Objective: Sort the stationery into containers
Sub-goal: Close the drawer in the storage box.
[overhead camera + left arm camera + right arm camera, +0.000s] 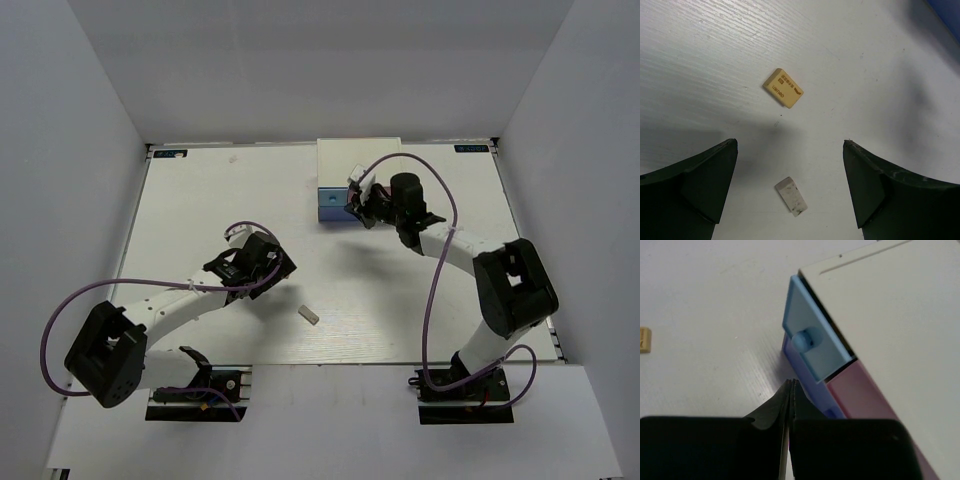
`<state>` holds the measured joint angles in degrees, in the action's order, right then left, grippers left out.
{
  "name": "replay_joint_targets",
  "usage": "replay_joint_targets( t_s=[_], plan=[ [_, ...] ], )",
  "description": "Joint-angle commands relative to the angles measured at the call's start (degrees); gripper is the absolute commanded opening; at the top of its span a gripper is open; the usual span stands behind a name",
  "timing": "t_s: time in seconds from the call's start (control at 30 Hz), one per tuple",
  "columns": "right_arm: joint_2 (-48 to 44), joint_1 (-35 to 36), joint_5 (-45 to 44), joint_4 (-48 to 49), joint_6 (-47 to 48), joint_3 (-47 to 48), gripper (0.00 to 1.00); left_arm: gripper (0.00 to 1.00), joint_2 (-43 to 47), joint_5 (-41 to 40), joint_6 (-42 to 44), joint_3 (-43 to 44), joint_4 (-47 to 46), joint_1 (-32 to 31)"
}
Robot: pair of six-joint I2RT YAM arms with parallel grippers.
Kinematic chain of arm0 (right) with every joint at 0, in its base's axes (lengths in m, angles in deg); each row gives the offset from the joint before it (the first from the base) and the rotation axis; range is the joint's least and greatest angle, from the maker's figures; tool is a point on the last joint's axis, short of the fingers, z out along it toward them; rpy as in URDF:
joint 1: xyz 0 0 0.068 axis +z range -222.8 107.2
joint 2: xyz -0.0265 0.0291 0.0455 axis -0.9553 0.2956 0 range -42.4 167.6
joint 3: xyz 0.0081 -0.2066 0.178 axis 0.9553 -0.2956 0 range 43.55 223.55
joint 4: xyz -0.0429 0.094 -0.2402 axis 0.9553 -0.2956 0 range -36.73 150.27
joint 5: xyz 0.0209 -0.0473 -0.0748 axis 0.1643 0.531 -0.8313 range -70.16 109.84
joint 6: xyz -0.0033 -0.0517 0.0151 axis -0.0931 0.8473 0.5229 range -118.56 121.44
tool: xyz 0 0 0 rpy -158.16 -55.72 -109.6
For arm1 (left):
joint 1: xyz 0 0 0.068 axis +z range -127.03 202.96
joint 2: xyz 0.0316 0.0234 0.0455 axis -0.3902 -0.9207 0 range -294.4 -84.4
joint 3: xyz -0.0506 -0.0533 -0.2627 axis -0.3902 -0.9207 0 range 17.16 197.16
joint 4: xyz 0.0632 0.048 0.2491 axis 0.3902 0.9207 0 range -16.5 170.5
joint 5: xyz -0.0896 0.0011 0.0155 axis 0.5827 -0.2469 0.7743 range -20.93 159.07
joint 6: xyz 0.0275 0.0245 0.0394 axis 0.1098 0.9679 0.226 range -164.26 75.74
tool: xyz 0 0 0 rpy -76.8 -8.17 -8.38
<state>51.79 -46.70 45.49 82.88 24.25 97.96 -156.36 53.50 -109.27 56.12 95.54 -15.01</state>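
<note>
Top external view sets the white table (200, 200) under everything, with the white drawer unit (358, 160) at its far edge as the fixed reference. Seen from the right wrist, the unit's light blue drawer (812, 347) juts a little proud of the pink drawer (860, 390) beside it and the purple-blue drawer (807, 390) beneath. The right gripper (791, 386) sits just in front of the drawer unit, clenched tight on nothing, its tips below the small round knob (805, 339). Pressed-together fingers cannot take that knob, so a forward move would probably push the drawer back in or shove the unit along the table; the jaws would have to part first. The left gripper (790, 150) hangs well apart from the drawer unit, to its near left, jaws spread wide and empty. Between its fingers (700, 180) lies the grey-white eraser (791, 195), with the tan eraser (783, 88) just past it on the side toward the drawer unit. Both blocks are low, small and skewed to the fingers. A closing pinch could catch only a corner and flick the block away, or the tips could scrape the table. No drawer looks open far enough to receive a drop.
</note>
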Motion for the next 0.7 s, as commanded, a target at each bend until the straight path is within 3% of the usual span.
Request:
replay_joint_targets(
  t_s=[0.0, 0.17, 0.67],
  plan=[
    [2.9, -0.1, 0.7, 1.3, -0.6, 6.1, 0.00, 0.96, 0.3, -0.1, -0.3, 1.2, 0.2, 0.3],
    [5.7, -0.2, 1.5, 0.7, -0.6, 8.9, 0.00, 0.96, 2.1, -0.6, -0.3, 0.1, 0.2, 0.3],
    [4.8, 0.4, -10.3, 9.8, -3.3, 4.3, 0.00, 0.96, 1.0, -0.6, -0.3, 0.6, 0.2, 0.3]
  ],
)
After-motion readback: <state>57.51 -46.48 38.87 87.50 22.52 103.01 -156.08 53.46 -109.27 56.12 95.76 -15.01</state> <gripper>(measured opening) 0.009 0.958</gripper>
